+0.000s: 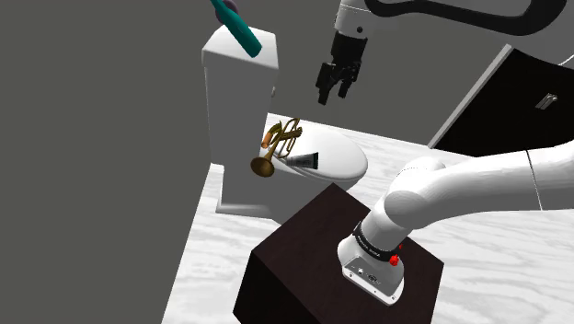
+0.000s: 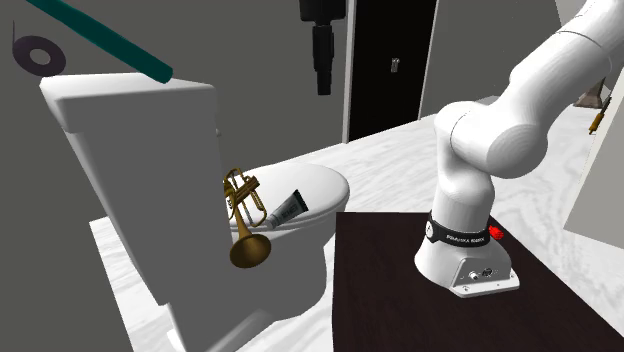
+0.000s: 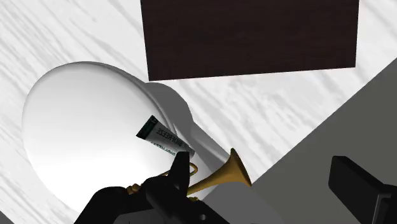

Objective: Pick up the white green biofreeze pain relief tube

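Biofreeze tube (image 3: 164, 137), white with a green end, lies flat on the closed toilet lid (image 3: 83, 127), well below the black gripper (image 1: 333, 95), whose fingers hang spread apart and empty. Just behind it a brass trumpet (image 3: 222, 175) rests by the tank (image 1: 239, 101), perhaps touching the tube, though the wrist view leaves that unclear; a descent slightly off line could nudge the trumpet or skid the tube off the smooth, domed lid. Farther back, a teal bar (image 1: 241, 32) perched atop the tank might topple if the arm brushes it.
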### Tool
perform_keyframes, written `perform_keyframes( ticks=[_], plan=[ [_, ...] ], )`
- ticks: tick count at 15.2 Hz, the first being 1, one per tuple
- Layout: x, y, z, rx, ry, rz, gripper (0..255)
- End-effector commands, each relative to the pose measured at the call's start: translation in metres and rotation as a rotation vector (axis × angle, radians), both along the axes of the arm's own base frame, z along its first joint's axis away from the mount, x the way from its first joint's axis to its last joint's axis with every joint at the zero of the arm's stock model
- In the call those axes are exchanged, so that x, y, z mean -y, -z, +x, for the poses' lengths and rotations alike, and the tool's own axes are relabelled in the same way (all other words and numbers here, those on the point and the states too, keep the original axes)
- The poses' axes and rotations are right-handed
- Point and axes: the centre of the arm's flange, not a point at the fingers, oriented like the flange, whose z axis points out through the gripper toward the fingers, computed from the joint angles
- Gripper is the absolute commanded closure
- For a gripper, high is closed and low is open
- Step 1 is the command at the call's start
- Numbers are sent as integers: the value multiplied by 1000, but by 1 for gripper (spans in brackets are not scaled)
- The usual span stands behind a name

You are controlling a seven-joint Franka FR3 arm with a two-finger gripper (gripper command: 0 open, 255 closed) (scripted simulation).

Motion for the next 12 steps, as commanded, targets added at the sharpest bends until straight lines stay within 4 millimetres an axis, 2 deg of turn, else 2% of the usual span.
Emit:
perform_keyframes(
  ticks=[1, 12],
  plan=[
    [0, 0, 0, 0, 0, 0, 0],
    [79, 119, 31, -68, -332, 15, 0]
  ],
)
